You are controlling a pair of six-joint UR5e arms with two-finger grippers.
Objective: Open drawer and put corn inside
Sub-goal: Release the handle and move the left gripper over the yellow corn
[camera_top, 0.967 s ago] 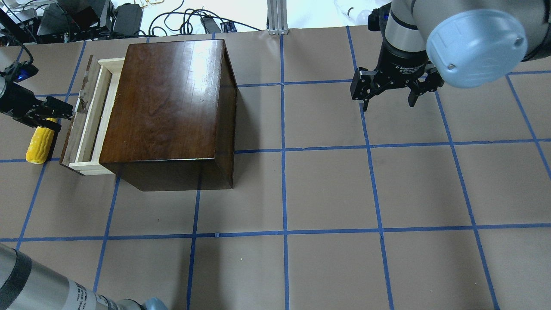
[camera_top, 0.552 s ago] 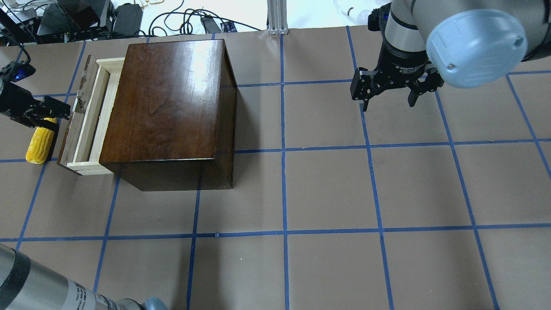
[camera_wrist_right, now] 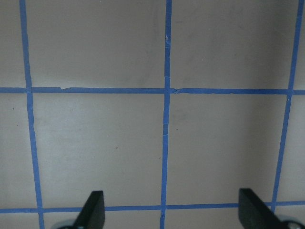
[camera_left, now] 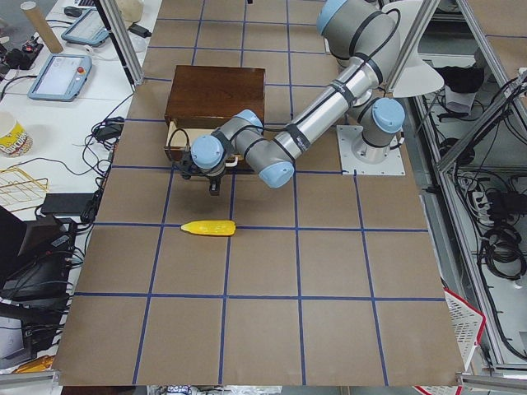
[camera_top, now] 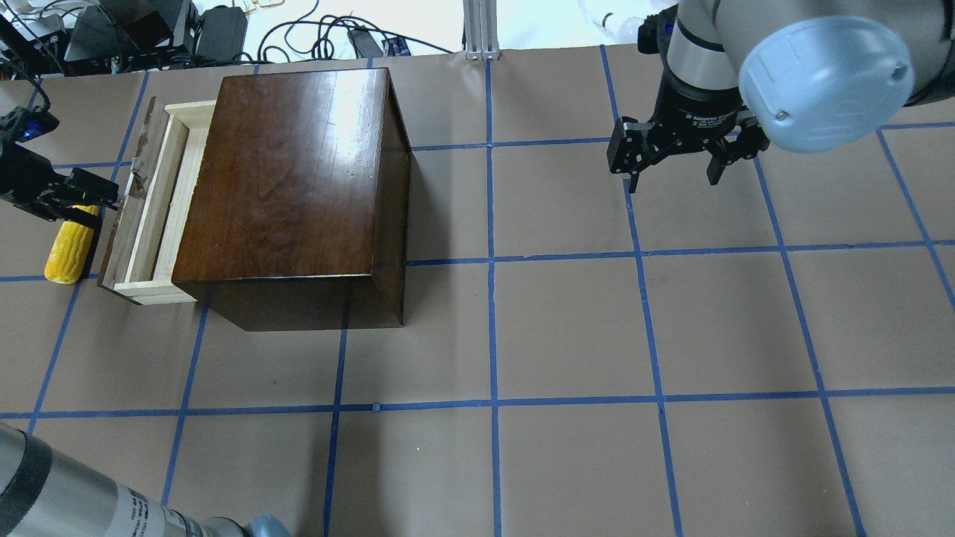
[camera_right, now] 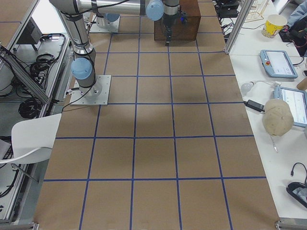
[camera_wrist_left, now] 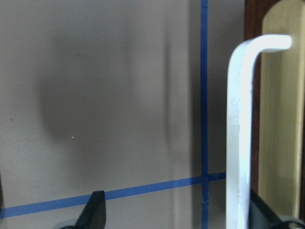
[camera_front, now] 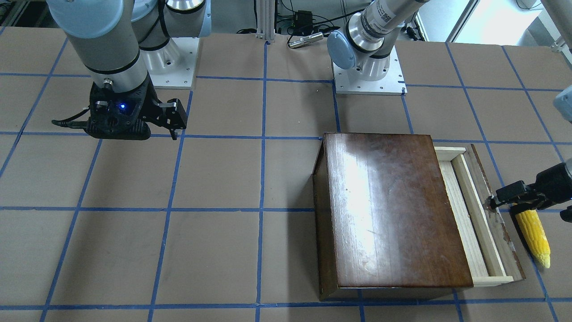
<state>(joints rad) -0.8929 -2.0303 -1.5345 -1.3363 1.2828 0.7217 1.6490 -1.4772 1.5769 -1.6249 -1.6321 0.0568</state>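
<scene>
The drawer (camera_top: 149, 216) sticks out a little from the left side of the glossy dark-brown cabinet (camera_top: 291, 171), showing its pale wood tray and chipped dark front panel (camera_front: 491, 214). The yellow corn (camera_top: 66, 250) lies on the table just left of the drawer front, also seen in the front view (camera_front: 534, 232). My left gripper (camera_top: 104, 198) is at the drawer front, above the corn's far end. In the left wrist view its fingers stand wide apart, with the drawer's white handle (camera_wrist_left: 238, 133) just inside the right finger. My right gripper (camera_top: 675, 175) is open and empty, far right.
Brown table paper with a blue tape grid (camera_top: 492, 328). Cables and gear (camera_top: 149, 30) lie past the far edge behind the cabinet. The left arm's near link (camera_top: 67, 500) crosses the bottom-left corner of the overhead view.
The drawer has slid a little further out to the left, with my left gripper moving left along with it. The corn and the right arm have not moved.
</scene>
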